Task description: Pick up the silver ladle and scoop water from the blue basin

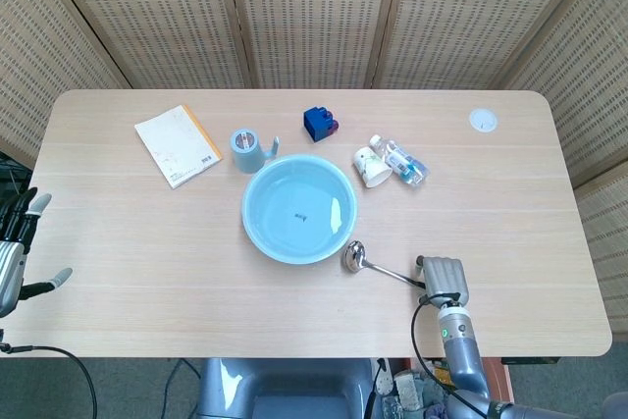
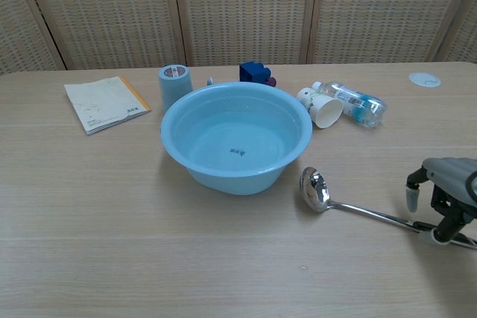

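Note:
The silver ladle [image 1: 354,256] lies flat on the table, its bowl [image 2: 316,188] just right of the blue basin [image 1: 245,213]. Its handle runs toward the front right. Water fills the basin [image 2: 223,180], which stands at the table's middle. My right hand [image 1: 443,276] is down at the handle's black end. In the chest view the right hand [image 2: 445,191] has its thumb at the handle, while the fingers hang apart above the table. My left hand [image 1: 15,252] sits off the table's left edge, fingers spread and holding nothing.
Behind the basin stand a light blue mug [image 1: 246,149] and a blue toy block [image 1: 318,123]. A notebook [image 1: 178,144] lies at the back left. A tipped paper cup [image 1: 370,166] and a plastic bottle [image 1: 402,161] lie right of the basin. A white disc [image 1: 482,121] sits far right.

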You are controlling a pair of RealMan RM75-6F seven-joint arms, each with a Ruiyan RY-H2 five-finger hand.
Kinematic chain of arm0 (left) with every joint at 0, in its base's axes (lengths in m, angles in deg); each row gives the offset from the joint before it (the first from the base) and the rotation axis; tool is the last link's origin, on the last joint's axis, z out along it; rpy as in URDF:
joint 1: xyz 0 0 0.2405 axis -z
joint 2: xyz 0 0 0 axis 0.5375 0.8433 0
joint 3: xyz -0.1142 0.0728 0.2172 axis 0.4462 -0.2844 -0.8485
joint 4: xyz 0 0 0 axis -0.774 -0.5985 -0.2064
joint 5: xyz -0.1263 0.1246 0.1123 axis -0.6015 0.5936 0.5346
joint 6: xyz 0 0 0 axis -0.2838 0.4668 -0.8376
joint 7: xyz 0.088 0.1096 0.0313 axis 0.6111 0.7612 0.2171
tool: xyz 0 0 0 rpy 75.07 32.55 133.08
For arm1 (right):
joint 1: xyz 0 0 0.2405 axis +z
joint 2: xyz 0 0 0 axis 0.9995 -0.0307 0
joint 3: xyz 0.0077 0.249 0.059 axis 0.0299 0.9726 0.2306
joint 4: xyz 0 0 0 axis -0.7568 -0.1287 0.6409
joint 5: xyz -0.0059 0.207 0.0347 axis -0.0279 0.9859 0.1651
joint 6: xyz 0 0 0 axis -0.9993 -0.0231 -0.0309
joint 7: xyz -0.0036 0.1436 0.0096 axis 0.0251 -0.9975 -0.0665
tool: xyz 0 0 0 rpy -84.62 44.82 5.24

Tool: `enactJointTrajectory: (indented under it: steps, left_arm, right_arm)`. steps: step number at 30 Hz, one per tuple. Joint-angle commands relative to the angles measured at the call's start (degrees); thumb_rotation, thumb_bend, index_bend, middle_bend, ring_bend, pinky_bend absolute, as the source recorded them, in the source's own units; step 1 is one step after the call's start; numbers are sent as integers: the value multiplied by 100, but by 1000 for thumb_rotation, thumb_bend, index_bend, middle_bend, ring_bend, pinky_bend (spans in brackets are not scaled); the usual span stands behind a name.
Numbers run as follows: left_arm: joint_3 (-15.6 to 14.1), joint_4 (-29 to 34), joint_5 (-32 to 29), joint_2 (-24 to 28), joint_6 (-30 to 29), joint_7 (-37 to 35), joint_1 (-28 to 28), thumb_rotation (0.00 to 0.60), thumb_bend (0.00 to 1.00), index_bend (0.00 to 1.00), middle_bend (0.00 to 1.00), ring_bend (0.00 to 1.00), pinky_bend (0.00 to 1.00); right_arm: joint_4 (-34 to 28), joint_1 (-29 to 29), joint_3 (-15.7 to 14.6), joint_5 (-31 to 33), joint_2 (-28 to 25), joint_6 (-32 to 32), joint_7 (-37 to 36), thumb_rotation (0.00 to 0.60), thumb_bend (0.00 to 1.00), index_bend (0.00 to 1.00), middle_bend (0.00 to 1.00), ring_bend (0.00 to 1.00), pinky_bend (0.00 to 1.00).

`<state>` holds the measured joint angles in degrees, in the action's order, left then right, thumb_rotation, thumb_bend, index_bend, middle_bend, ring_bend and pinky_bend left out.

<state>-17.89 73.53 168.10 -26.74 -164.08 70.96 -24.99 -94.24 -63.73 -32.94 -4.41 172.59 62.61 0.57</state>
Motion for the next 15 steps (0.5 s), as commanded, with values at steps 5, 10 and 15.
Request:
enactJointTrajectory:
  steps: [5, 10, 15]
  left_arm:
    - [6, 11, 1, -9, -74, 11, -33, 600, 0, 0, 0, 0, 0]
    - [13, 22, -20, -12, -41, 30, -16, 600, 0, 0, 0, 0, 0]
    - [19, 23, -31, -13, -48, 20, -19, 600, 0, 0, 0, 0, 0]
  right_arm:
    - [103, 66, 5, 161, 70, -89, -75, 600, 266, 479, 957, 991, 1000]
    - [176, 89, -50, 172, 122, -111, -112, 600, 267, 481, 958, 991, 1000]
    - [249, 107, -79, 160, 161, -109, -139, 600, 282, 486, 957, 991, 1000]
